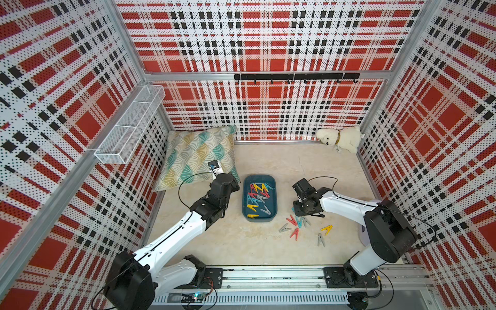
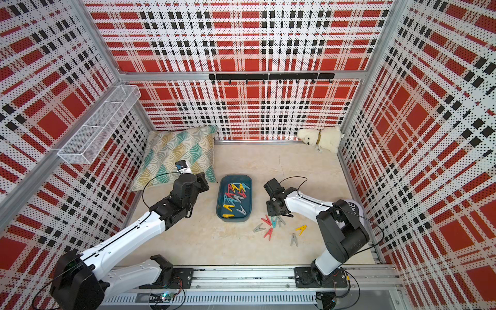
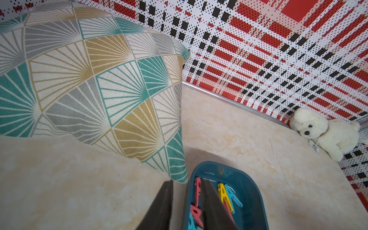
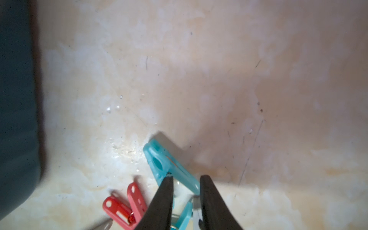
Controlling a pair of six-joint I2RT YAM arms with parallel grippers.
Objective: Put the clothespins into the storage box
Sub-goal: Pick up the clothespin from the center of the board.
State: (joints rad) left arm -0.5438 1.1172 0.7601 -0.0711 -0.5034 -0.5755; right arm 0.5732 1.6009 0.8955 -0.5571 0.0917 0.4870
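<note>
Eight clothespins (image 1: 295, 233) lie outside the storage box (image 1: 259, 220). They are spread on the table (image 1: 214, 241) at about 4 o'clock from it, toward the arms' rail (image 1: 268, 276). They are red, grey and yellow, with two light blue clothespins (image 4: 159, 163) among them. The right gripper (image 4: 186, 177) is low over the far end of this cluster. Its fingers (image 4: 162, 201) stand a little apart, set about a light blue clothespin. One fingertip overlaps a leg of it, and that leg spans the gap to the other finger. Whether they pinch it I cannot tell. A red clothespin (image 4: 119, 211) lies just beside it, on the box's side.

The box sits mid-table with about a dozen more clothespins heaped loosely inside. The left gripper (image 3: 186, 181) hangs at its 10 o'clock corner. Its fingers (image 3: 214, 207) are a little apart and hold nothing, both outside the box, high above the table. Farther off, a cushion (image 1: 197, 155) leans at 10 o'clock, and a toy dog (image 1: 339, 139) lies at 2 o'clock in the far corner.
</note>
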